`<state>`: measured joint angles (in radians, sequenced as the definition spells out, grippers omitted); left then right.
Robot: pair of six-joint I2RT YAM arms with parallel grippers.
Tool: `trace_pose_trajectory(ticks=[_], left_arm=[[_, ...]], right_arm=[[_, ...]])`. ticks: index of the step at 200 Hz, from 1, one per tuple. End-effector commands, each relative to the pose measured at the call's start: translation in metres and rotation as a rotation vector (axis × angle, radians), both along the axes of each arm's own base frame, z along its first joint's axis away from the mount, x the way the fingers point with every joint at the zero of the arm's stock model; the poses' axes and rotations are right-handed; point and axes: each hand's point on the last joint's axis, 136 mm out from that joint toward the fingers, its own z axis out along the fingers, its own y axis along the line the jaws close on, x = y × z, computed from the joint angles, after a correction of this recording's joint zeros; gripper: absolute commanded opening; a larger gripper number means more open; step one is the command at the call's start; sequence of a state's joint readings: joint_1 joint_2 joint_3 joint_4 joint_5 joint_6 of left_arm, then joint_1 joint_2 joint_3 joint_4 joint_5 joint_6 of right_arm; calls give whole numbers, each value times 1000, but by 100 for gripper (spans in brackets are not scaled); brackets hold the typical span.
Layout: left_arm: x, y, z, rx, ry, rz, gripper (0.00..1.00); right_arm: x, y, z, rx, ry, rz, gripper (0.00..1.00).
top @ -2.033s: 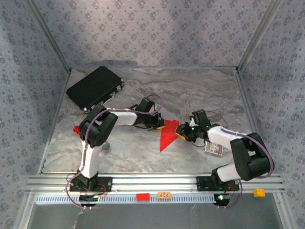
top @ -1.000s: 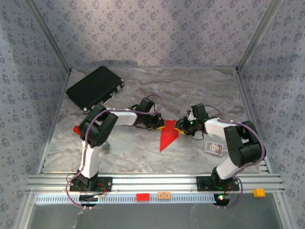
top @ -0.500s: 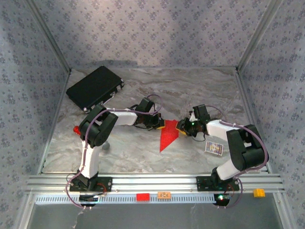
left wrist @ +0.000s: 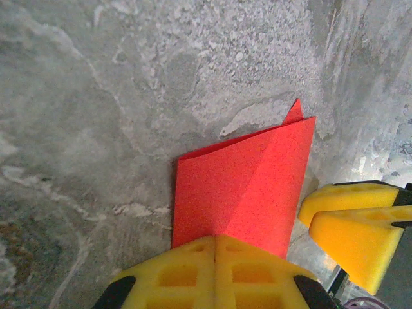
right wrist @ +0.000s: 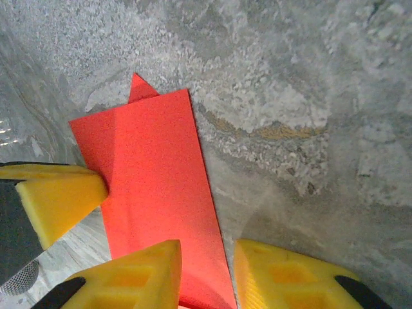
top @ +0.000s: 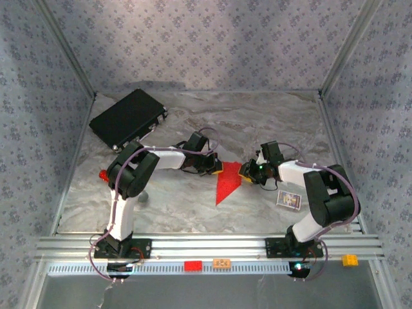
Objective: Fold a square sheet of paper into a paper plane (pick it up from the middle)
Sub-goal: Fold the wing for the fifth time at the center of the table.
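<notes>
As the fold likely needs an anchor, top view has the left gripper [top: 217, 169] shut, tips down on the square sheet of paper [top: 228, 185], a red wedge lying mid bench [top: 193, 212]. Left wrist: paper runs fwd from under those tips. Right wrist: right gripper [right wrist: 206, 257] narrowly open, straddling the paper's long edge, prob. to crease it.

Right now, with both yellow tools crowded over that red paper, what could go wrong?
1. The left tool, shut, seems only to press on the folded red paper; it might slip and lose the crease.
2. The right tool stands open astride the paper's edge; closing could crumple it.
3. The tools sit very close, so they might bump.
</notes>
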<state>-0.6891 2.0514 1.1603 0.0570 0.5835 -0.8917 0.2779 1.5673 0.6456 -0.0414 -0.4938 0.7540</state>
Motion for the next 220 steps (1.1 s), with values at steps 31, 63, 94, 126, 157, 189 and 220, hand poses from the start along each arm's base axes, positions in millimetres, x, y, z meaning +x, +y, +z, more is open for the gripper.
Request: trace_pose_trajectory(ticks=[31, 63, 94, 126, 157, 189, 220], left_arm=[[-20, 19, -43, 122, 94, 1, 3], [-21, 20, -43, 123, 97, 1, 3], [-21, 19, -43, 124, 96, 0, 3], [-20, 19, -43, 124, 97, -2, 3], [-20, 19, -42, 123, 98, -3, 2], [-20, 18, -43, 122, 99, -5, 2], [-19, 18, -43, 126, 98, -3, 2]], right_arm=[[-9, 19, -7, 9, -5, 74, 29], [-9, 19, -4, 14, -14, 68, 29], [-9, 18, -2, 6, -8, 65, 29], [-11, 17, -7, -5, 4, 58, 29], [-10, 18, -6, 0, 3, 58, 29], [-10, 30, -2, 69, -2, 67, 28], [-10, 27, -4, 58, -1, 59, 28]])
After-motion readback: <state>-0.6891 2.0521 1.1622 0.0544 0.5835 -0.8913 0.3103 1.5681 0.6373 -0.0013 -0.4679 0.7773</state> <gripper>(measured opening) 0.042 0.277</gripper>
